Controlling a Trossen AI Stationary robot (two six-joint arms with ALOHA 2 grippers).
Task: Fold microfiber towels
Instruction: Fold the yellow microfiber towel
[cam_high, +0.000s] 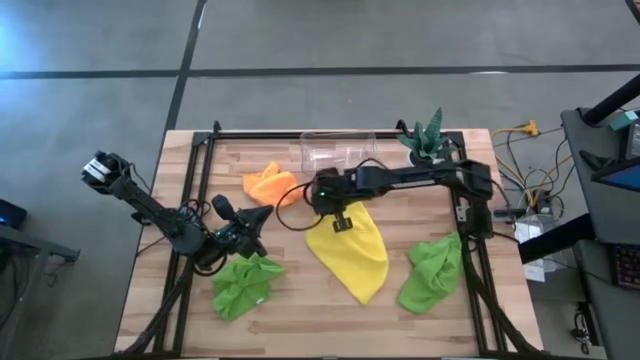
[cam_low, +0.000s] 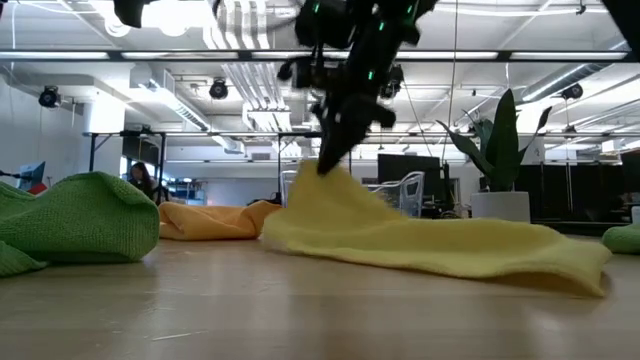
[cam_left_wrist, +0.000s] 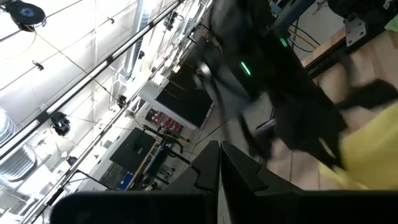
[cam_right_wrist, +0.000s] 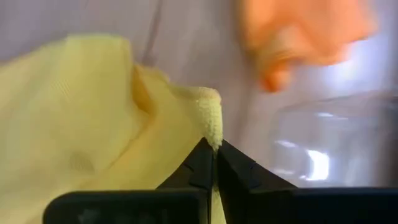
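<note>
Right gripper: the right gripper is over the middle of the table. Its fingers are pressed together on a corner of the yellow towel and pinch it. In the low view this gripper comes from above and holds the corner lifted off the wood.

Yellow towel: it lies in the middle of the table. One end is raised in the gripper; the rest is spread flat on the wood and runs toward the front edge.

Left gripper: the left gripper is at the left part of the table, high above it, by the left green towel and near the orange towel as seen from overhead. In the left wrist view its two fingers meet in one line, so they are pressed together with nothing between them.

Orange towel: crumpled, at the back of the table, left of the middle, beside a clear container.

Green towels: two, both crumpled. One is at the front left; the other, the right green towel, is at the front right, beside the yellow towel but apart from it.

Plant: a plant stands at the back right corner of the table.
</note>
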